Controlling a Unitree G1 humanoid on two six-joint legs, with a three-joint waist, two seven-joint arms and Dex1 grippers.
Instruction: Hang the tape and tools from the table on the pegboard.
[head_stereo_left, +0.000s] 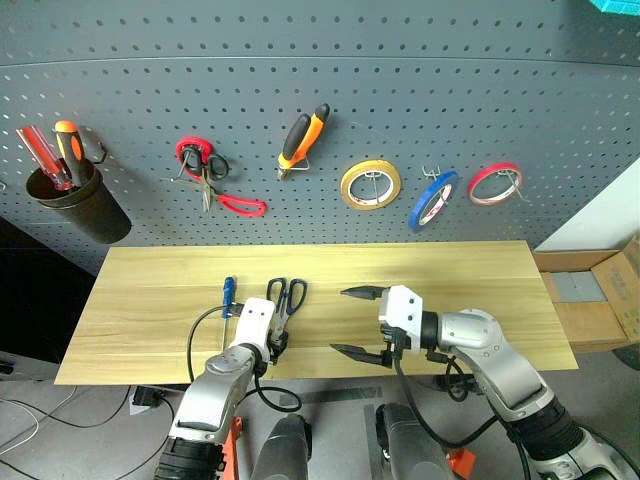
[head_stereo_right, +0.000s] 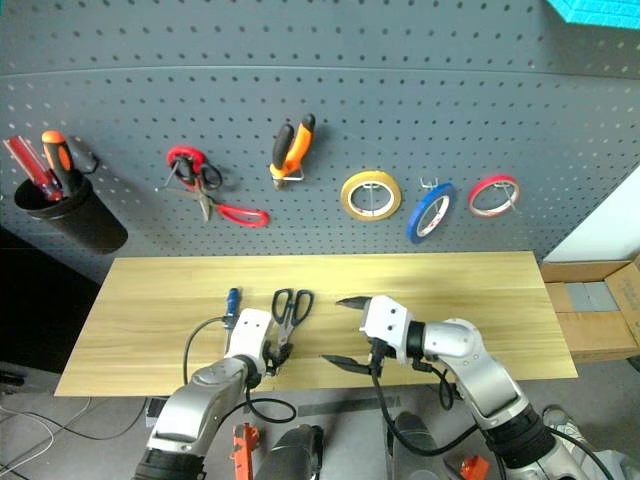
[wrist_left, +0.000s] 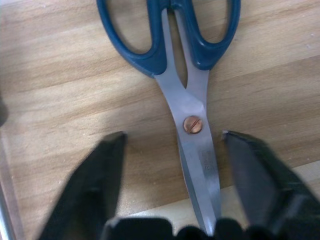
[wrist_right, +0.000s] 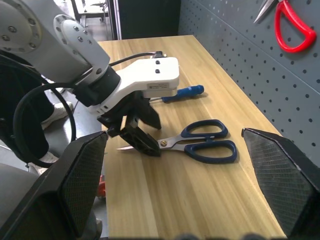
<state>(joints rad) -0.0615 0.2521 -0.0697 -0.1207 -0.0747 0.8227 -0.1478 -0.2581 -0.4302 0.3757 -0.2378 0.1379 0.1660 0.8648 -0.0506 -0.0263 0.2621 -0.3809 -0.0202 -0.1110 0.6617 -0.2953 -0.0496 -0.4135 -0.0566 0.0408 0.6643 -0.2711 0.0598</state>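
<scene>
Scissors (wrist_left: 187, 95) with dark blue handles lie flat on the bench (head_stereo_left: 450, 290), blades between the left gripper's (wrist_left: 172, 150) parted fingers, which straddle them without touching. Right gripper (head_stereo_left: 362, 322) hovers nearby, spread wide and empty.

Silver arms, white wrists, black fingers (wrist_right: 145, 142)

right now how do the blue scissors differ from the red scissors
The blue scissors lie flat on the table, while the red scissors hang on the pegboard. The blue pair sits between the left gripper's fingers; nothing touches the red pair. The handles are dark blue and red. Only the blue pair has its blades together.
</scene>
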